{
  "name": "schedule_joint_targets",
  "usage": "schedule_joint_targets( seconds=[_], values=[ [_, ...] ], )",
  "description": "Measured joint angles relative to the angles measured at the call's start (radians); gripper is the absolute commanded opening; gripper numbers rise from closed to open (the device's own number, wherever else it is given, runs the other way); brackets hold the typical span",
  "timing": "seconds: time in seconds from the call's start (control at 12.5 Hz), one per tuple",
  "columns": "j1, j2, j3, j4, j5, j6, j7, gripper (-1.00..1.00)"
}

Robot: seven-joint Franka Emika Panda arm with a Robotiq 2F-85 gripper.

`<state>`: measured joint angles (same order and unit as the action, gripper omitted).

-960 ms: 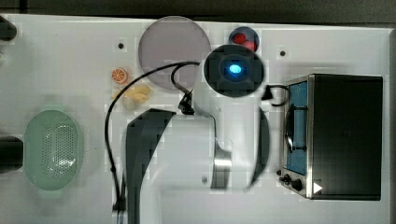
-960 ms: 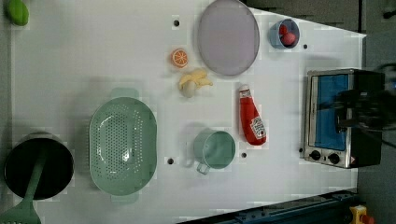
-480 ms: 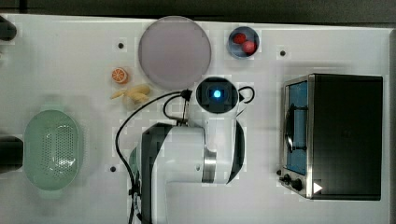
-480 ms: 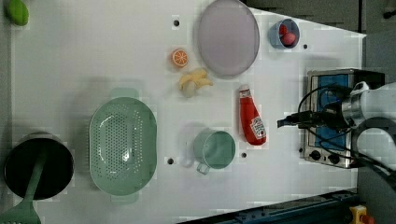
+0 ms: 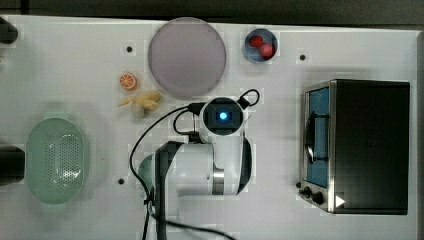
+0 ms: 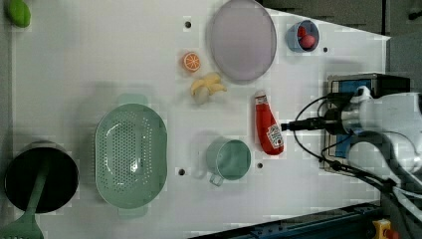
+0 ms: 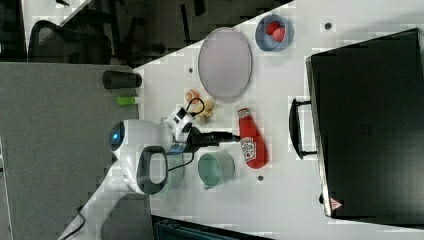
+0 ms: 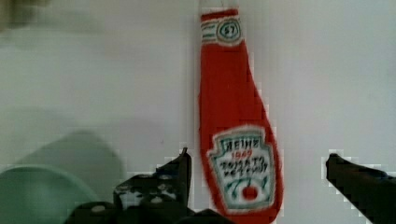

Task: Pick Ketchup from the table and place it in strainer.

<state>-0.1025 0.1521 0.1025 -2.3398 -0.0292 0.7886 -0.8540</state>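
Observation:
The Ketchup point(image 6: 267, 128) is a red squeeze bottle with a white label, lying flat on the white table between the grey-lilac plate and the teal mug; it also shows in the right view point(image 7: 251, 142). In the wrist view the Ketchup point(image 8: 236, 126) lies lengthwise just below my gripper point(image 8: 258, 161), which is open, its two black fingers standing either side of the label without touching it. The arm hides the bottle in the top view. The strainer point(image 5: 56, 162), a mint-green perforated oval basket point(image 6: 130, 154), sits empty far to the top view's left.
A teal mug point(image 6: 229, 159) stands close beside the bottle. A toaster oven point(image 5: 360, 145) fills the top view's right. The round plate point(image 5: 186, 56), blue bowl with red balls point(image 5: 260, 46), banana point(image 5: 142, 102) and orange slice point(image 5: 128, 81) lie at the back. A black pot point(image 6: 40, 177) holds a green spatula.
My arm has turned and come almost straight down and now hangs over the Ketchup. The gripper stays open; nothing on the table has moved.

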Motion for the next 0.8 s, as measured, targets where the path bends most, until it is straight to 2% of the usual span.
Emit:
schedule_joint_targets(
  seconds=[0.48, 0.56, 0.8],
  values=[
    [0.015, 0.208, -0.002, -0.004, -0.022, 0.153, -0.02, 1.0],
    [0.015, 0.226, -0.003, -0.016, -0.018, 0.182, -0.02, 0.93],
    [0.008, 0.257, -0.005, -0.018, -0.022, 0.218, -0.023, 0.24]
  ],
)
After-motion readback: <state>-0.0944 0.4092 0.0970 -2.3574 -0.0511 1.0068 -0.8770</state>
